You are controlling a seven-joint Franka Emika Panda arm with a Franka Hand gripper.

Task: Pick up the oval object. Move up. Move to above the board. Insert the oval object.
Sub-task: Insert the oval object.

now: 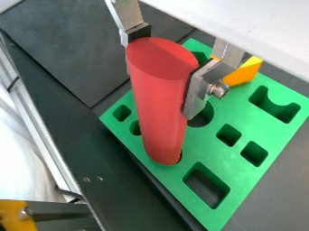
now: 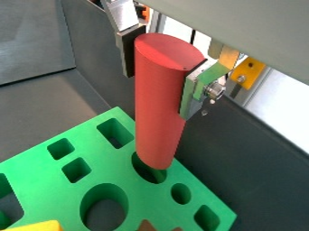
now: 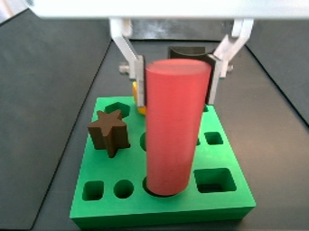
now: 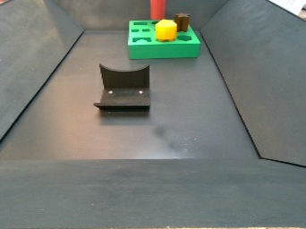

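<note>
The oval object (image 1: 157,99), a tall red peg, is held upright with its lower end just above a hole of the green board (image 1: 259,126). Both wrist views show this, with the peg (image 2: 157,99) held above the board (image 2: 72,144). My gripper (image 1: 167,63) is shut on the peg's upper part, one silver finger (image 2: 197,88) pressed on each side. In a side view the gripper (image 3: 176,83) straddles the peg (image 3: 178,126) above the board (image 3: 169,209). The far side view shows only the peg's lower part above the board (image 4: 167,49).
A dark brown star block (image 3: 110,129) sits in the board beside the peg. A yellow-orange block (image 4: 166,31) stands in another hole. The fixture (image 4: 123,88) stands on the dark floor, nearer than the board. Sloping dark walls enclose the floor.
</note>
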